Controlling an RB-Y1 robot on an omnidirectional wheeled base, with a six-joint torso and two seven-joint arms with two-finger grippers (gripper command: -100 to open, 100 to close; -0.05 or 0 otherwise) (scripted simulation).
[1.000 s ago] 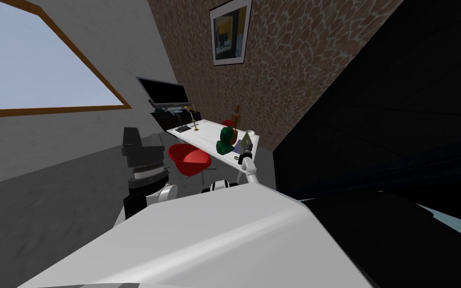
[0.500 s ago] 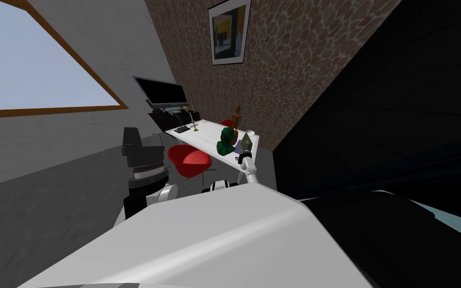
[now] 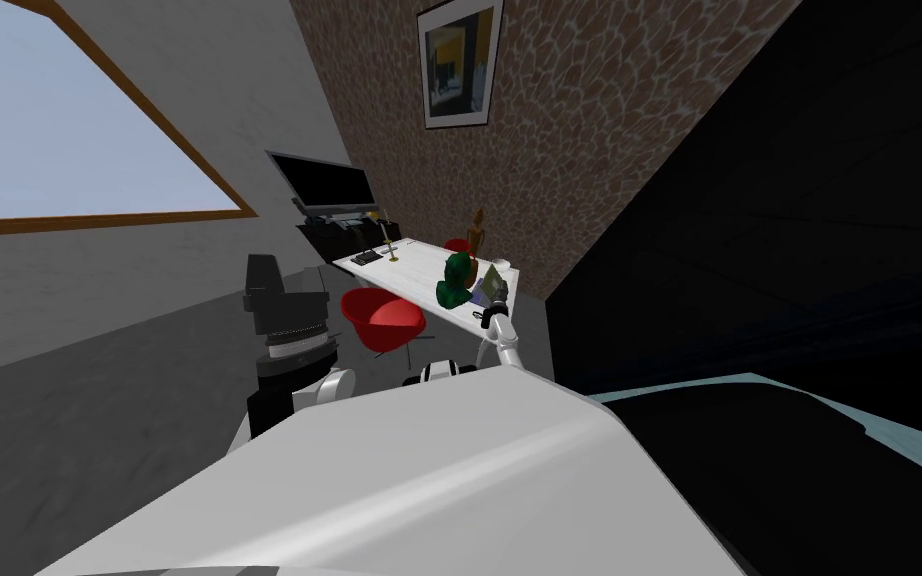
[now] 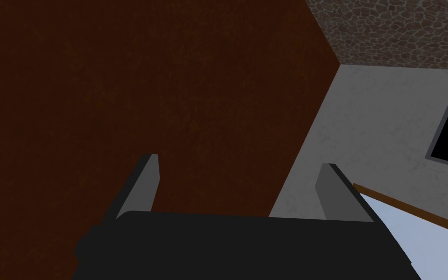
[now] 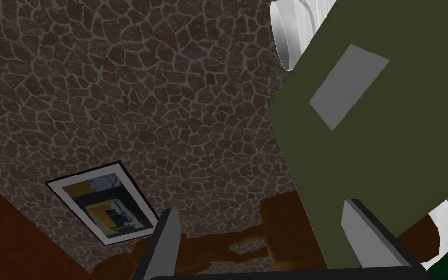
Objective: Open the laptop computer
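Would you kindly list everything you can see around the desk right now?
Desk: one, white, by the stone wall.
Laptop: one, olive lid tilted up, on the desk.
Green object: one, beside the laptop.
Cup: one, white, behind the laptop.
Figurine: one, brown, desk's far edge.
Chairs: two, red, one on each side of the desk.
Screen: one, black, beyond the desk.
Framed picture: one, on the wall.
Right gripper: open, at the laptop's lid.
Left gripper: open, empty.

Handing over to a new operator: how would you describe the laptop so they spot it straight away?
Find the brown stone-patterned wall with the framed picture; a long white desk stands below it. At the desk's near end, beside a dark green lumpy object, is the laptop: a thin olive-green panel, tilted up, with a grey rectangle on its back.
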